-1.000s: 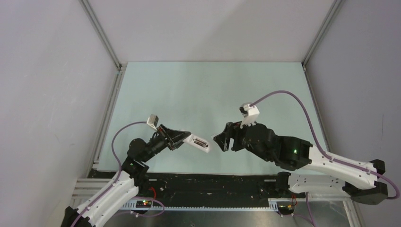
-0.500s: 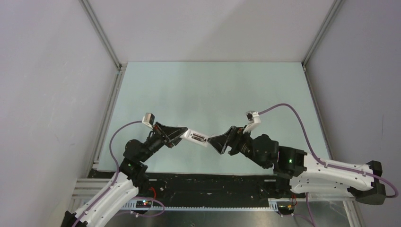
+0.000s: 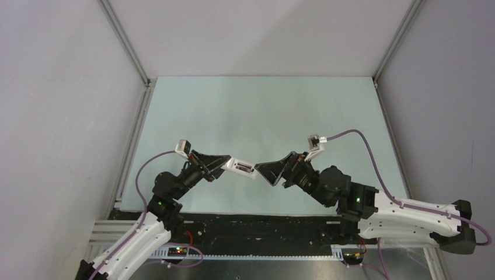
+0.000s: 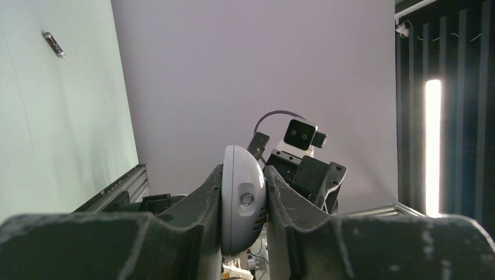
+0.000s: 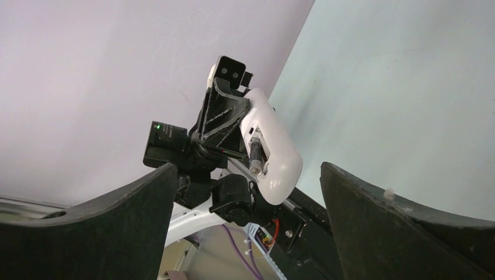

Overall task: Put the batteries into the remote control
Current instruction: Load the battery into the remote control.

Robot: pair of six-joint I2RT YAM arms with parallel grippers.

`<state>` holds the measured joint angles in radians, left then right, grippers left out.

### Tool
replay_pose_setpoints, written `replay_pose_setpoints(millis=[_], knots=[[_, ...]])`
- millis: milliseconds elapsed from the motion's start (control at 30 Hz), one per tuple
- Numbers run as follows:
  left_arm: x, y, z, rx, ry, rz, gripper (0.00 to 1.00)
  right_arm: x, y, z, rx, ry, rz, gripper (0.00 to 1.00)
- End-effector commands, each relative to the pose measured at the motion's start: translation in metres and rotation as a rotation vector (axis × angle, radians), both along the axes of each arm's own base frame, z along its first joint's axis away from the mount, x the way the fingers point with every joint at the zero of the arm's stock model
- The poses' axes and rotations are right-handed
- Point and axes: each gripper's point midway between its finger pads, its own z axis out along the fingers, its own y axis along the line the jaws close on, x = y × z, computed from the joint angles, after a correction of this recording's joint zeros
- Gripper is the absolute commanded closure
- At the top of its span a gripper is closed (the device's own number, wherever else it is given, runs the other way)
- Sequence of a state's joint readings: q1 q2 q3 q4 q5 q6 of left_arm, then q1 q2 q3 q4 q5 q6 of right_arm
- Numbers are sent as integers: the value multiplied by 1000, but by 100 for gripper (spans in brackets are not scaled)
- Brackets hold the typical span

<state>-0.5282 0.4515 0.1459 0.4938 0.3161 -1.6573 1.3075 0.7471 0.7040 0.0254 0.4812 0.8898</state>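
Observation:
My left gripper (image 3: 229,164) is shut on the remote control (image 3: 243,168), a small white oblong held in the air over the near part of the table. In the left wrist view its rounded end (image 4: 241,198) sits pinched between my two fingers. In the right wrist view the remote control (image 5: 274,149) shows its open compartment with one dark battery (image 5: 255,156) lying in it. My right gripper (image 3: 263,174) is open, just right of the remote's free end. Its fingers (image 5: 385,216) stand wide to either side with nothing between them.
The pale green table mat (image 3: 262,111) stretches beyond both arms, walled by grey panels and metal rails (image 3: 133,140). A small dark oblong thing (image 4: 53,44) lies on the mat in the left wrist view. The black base rail (image 3: 257,224) runs along the near edge.
My right gripper has swung left up to the remote's free end and opened wider. The left arm has lifted the remote slightly towards it, still gripped.

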Motion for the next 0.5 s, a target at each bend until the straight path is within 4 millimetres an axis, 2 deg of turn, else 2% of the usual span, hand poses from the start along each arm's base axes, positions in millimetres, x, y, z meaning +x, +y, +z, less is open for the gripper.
replay_pose_setpoints(millis=[0, 33, 67, 133, 467], knots=[[-3, 4, 27, -59, -52, 9, 100, 7, 2, 6, 102, 46, -8, 5], [-3, 4, 27, -61, -52, 9, 100, 5, 6, 0, 108, 66, 13, 5], [-3, 4, 27, -63, -51, 11, 100, 8, 6, 3, 136, 66, 11, 6], [-3, 5, 26, -64, -51, 13, 100, 8, 10, -3, 158, 84, 35, 7], [-3, 5, 26, -64, -49, 14, 100, 0, 28, -1, 174, 57, 122, 9]])
